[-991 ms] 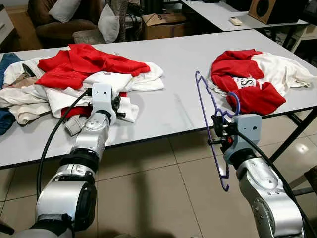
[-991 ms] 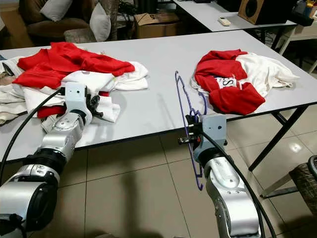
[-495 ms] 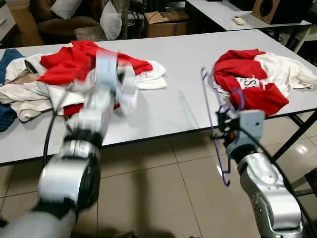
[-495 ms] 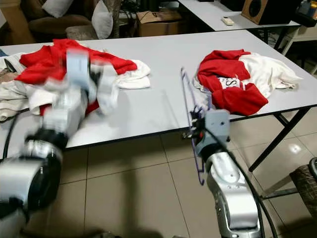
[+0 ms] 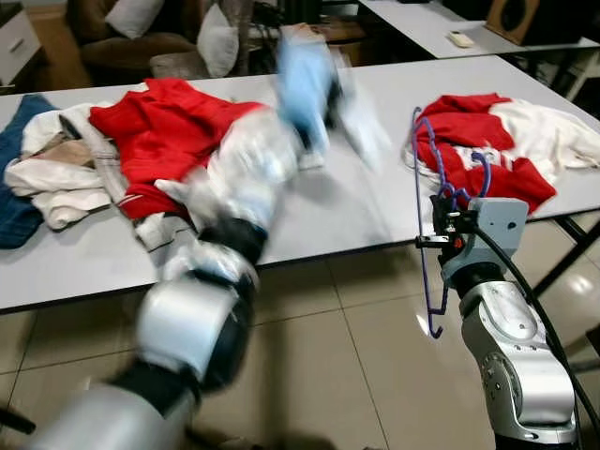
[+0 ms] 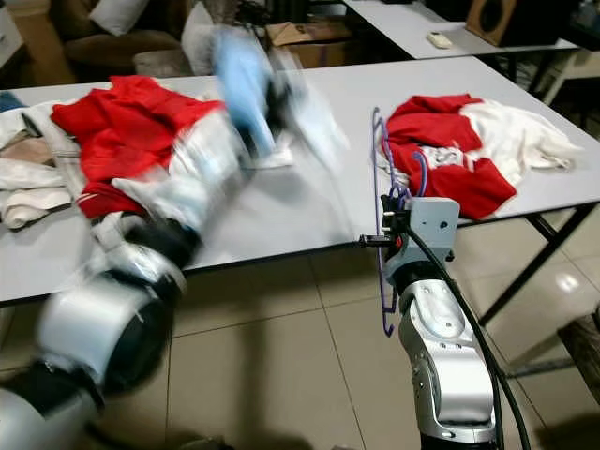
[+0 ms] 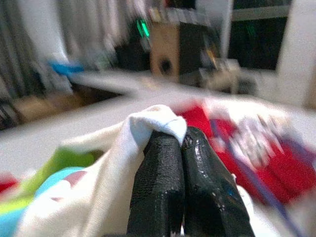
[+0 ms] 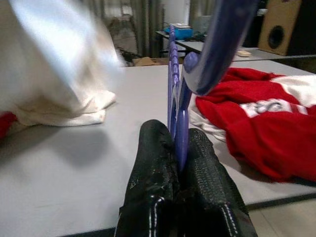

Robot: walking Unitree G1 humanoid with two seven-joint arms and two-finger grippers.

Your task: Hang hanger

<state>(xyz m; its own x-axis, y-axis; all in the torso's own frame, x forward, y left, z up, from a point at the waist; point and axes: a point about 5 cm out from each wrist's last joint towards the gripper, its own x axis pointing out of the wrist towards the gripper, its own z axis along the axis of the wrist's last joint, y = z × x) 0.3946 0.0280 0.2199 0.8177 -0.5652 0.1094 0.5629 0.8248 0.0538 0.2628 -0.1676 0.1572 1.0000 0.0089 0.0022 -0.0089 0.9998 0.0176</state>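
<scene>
Above the tabletop point(image 5: 319, 202), the blurred left end effector point(image 7: 180, 140) pinches a white garment point(image 7: 118, 163), while the right end effector point(image 8: 178, 136) clamps a hanger point(image 5: 419, 202).

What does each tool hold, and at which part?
Right tool: the purple hanger, near its neck. Left tool: a fold of the white garment.

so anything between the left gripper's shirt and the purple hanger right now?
Nothing visible. The left gripper holds the white garment above the table; the right gripper holds the purple hanger upright at the table's front edge, open space between them.
</scene>
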